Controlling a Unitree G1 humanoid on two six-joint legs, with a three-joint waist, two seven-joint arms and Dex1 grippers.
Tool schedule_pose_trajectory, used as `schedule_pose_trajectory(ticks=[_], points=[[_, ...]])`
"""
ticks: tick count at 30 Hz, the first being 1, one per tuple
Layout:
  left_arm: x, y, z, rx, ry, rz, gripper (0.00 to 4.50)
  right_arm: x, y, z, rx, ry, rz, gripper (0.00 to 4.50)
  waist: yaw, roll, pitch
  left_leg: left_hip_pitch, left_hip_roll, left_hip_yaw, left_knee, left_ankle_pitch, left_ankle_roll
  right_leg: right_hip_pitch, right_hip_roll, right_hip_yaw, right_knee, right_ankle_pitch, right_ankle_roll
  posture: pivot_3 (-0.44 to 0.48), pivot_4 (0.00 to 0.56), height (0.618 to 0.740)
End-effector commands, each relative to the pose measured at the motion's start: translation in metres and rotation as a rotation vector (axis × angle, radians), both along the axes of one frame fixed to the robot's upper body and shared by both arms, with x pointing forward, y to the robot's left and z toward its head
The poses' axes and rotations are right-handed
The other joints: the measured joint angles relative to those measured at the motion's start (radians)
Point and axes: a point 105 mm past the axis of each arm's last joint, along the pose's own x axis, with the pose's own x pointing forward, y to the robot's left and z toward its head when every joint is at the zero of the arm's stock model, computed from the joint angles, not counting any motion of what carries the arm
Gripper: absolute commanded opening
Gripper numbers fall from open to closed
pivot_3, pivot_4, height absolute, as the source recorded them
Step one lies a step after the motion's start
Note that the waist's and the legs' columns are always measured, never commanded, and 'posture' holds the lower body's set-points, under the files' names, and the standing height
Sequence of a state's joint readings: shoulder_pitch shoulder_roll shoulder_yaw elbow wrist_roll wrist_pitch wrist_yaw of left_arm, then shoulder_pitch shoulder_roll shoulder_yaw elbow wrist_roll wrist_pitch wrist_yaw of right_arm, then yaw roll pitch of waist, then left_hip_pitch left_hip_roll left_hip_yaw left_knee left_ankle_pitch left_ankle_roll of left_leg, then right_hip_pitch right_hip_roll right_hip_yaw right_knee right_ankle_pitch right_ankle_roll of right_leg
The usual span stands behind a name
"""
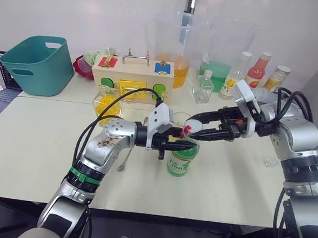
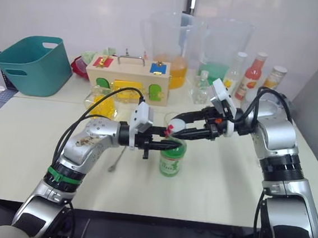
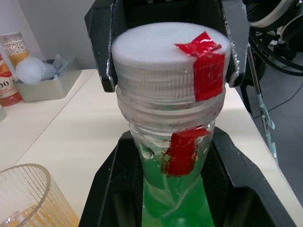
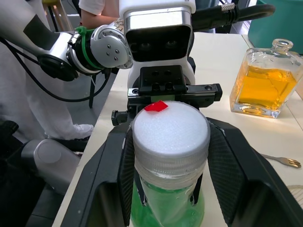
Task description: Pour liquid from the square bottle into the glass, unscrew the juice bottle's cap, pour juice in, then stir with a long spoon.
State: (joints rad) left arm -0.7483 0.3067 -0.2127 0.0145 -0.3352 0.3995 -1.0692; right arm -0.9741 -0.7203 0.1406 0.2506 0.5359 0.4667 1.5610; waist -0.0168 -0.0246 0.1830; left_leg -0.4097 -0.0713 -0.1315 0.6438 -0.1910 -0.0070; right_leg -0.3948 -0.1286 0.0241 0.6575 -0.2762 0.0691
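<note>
On the pale table (image 1: 33, 140) the juice bottle (image 1: 182, 158) stands upright near the middle, filled with green liquid, its long axis vertical and its white cap (image 3: 170, 61) at the top, marked with a strip of red tape. The two arms meet over it from opposite sides. The left gripper (image 1: 174, 146) comes in level from the robot's left and is clamped on the bottle's neck and shoulder just under the cap; in the left wrist view its black fingers (image 3: 113, 189) flank the clear neck on both sides. The right gripper (image 1: 191, 132) reaches in level from the robot's right, a little higher, and its two fingers (image 4: 124, 163) close on the ribbed side of the cap, one on each side, so it grips the cap itself. So the cap lies straight ahead of the right gripper and directly above the left one, and the turn that frees it runs about the bottle's upright axis, with the left gripper holding the body against that twist. The ribbed glass (image 3: 28, 198) stands just behind the bottle, close beside it. The square bottle (image 4: 265, 82) with amber liquid sits farther back toward the robot's left, and the long spoon (image 1: 124, 159) lies flat on the table below the left forearm.
</note>
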Motion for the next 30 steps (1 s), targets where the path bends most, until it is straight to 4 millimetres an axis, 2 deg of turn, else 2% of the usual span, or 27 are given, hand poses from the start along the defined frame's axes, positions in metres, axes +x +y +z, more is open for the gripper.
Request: schedule_pose_trajectory(ticks=[1,4,10,17,21,24,30], points=[[-0.005,-0.008,0.001,0.007,-0.015,-0.025,1.26,-0.013,0.001,0.036,0.097,-0.085,0.044,1.67,0.000,0.000,0.000,-0.001,0.000,0.000,0.000,0.000,0.000,-0.001,0.000,0.000,0.000,0.000,0.000,0.000,0.150,0.740],[-0.004,-0.008,0.001,0.008,-0.015,-0.026,1.26,-0.017,0.001,0.030,0.084,-0.067,0.053,1.67,0.000,0.000,0.000,-0.007,-0.001,0.000,0.001,0.000,-0.001,-0.010,-0.001,0.001,0.006,0.000,-0.001,0.000,0.150,0.740],[-0.003,-0.006,0.001,0.014,-0.016,-0.029,1.26,-0.019,0.004,0.025,0.047,-0.077,0.098,1.67,0.000,0.000,0.000,-0.008,-0.001,0.000,0.001,0.000,-0.001,-0.010,-0.001,0.001,0.006,0.001,-0.001,0.000,0.150,0.740],[-0.003,-0.006,0.003,0.035,-0.022,-0.045,1.26,-0.012,0.004,0.023,0.016,-0.125,0.140,1.67,-0.004,0.000,0.000,-0.007,-0.001,0.001,0.001,0.000,-0.001,-0.010,-0.001,0.001,0.006,0.001,-0.001,0.000,0.150,0.740],[-0.007,-0.004,0.001,0.054,-0.023,-0.065,1.26,-0.009,0.005,0.024,-0.004,-0.131,0.160,1.67,-0.010,0.000,0.000,-0.007,0.000,0.001,0.000,0.001,-0.001,-0.010,-0.001,0.001,0.006,0.001,-0.001,0.000,0.150,0.740],[-0.009,-0.004,0.002,0.056,-0.023,-0.068,1.26,-0.008,0.007,0.031,0.045,-0.081,0.169,1.67,-0.015,0.000,0.000,-0.007,0.000,0.001,0.000,0.001,-0.001,-0.010,-0.001,0.001,0.006,0.001,-0.001,0.000,0.150,0.740],[-0.010,-0.003,0.001,0.058,-0.020,-0.064,1.26,-0.004,0.004,0.035,0.092,-0.017,0.133,1.67,-0.020,0.000,0.000,-0.007,0.000,0.000,0.000,0.001,-0.001,-0.010,-0.001,0.001,0.006,0.001,-0.001,0.000,0.150,0.740]])
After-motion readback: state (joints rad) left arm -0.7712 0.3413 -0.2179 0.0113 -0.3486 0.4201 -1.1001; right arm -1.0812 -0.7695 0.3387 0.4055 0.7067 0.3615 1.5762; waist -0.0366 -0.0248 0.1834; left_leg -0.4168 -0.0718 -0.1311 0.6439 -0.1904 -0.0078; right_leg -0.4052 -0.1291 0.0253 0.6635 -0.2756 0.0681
